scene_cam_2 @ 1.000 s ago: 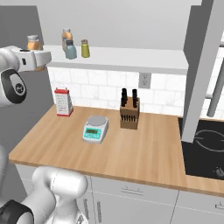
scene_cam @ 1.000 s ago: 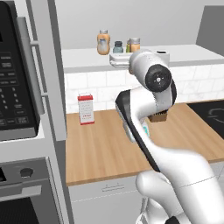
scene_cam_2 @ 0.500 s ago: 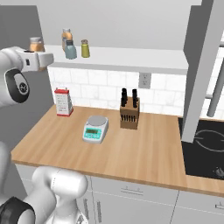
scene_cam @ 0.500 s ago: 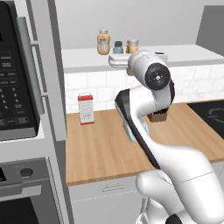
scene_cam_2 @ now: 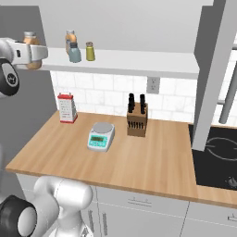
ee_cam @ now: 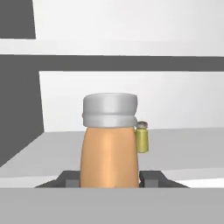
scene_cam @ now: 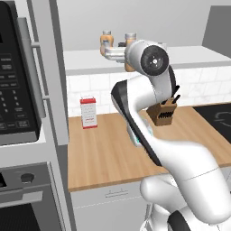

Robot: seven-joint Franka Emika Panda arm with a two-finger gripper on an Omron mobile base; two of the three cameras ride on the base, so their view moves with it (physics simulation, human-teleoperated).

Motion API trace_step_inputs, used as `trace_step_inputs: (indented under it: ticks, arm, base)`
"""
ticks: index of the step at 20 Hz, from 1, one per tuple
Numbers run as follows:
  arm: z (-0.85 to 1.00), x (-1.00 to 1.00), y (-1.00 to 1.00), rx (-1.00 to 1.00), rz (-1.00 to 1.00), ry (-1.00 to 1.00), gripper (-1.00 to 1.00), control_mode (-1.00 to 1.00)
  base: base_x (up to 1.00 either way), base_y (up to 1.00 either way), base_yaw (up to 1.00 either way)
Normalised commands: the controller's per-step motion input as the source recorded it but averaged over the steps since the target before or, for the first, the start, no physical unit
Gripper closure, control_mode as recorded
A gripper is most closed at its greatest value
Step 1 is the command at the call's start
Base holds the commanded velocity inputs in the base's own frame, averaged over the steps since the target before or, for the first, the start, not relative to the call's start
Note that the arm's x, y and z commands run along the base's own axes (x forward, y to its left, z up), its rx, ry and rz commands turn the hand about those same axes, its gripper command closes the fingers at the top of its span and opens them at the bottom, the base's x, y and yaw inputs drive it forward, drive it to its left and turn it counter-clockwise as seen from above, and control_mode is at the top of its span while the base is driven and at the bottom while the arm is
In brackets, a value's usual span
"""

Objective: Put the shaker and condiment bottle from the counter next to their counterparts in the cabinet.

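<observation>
My gripper (ee_cam: 109, 177) is shut on the condiment bottle (ee_cam: 109, 148), a slim orange-tan bottle with a pale cap, held upright. The gripper (scene_cam_2: 33, 54) holds the bottle (scene_cam_2: 30, 38) at shelf height, left of the things in the cabinet (scene_cam_2: 139, 62). The olive-yellow shaker (scene_cam_2: 90, 51) stands on the cabinet board, next to the grey-teal shaker (scene_cam_2: 74, 53) and the wider orange bottle (scene_cam_2: 70, 36). In the hand view the shaker (ee_cam: 142, 140) peeks out behind the held bottle. From the left base, the bottle (scene_cam: 106, 39) rises above my gripper (scene_cam: 109, 51); the arm hides part of the shelf.
On the wooden counter (scene_cam_2: 139, 157) stand a red-and-white grater box (scene_cam_2: 67, 108), a small scale (scene_cam_2: 101, 136) and a knife block (scene_cam_2: 137, 118). A black cooktop (scene_cam_2: 217, 157) lies at the right. A microwave (scene_cam: 18, 81) and tall grey panel stand at the left.
The gripper has risen a little with the condiment bottle in it and edged closer to the shelf. Nothing on the shelf or counter has moved.
</observation>
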Motion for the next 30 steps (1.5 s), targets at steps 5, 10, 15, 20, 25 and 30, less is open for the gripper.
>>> trace_step_inputs:
  ticks: [5, 10, 15, 20, 25, 30]
  arm:
    - [-0.23, 0.09, 0.00, -0.01, 0.00, -0.11, 1.00, -1.00]
    - [-0.07, 0.44, 0.00, 0.00, 0.00, -0.04, 1.00, -1.00]
    - [0.00, 0.42, 0.00, 0.00, 0.00, -0.01, 1.00, -1.00]
    - [0.00, 0.22, 0.13, 0.00, 0.00, 0.00, 1.00, -1.00]
    - [-0.01, 0.24, 0.24, 0.01, 0.00, 0.00, 1.00, -1.00]
    - [0.00, 0.19, 0.06, 0.07, -0.01, 0.00, 1.00, -1.00]
  base:
    - [0.00, 0.00, 0.00]
    - [0.00, 0.00, 0.00]
    - [0.00, 0.00, 0.00]
    - [0.00, 0.00, 0.00]
    - [0.00, 0.00, 0.00]
    - [0.00, 0.00, 0.00]
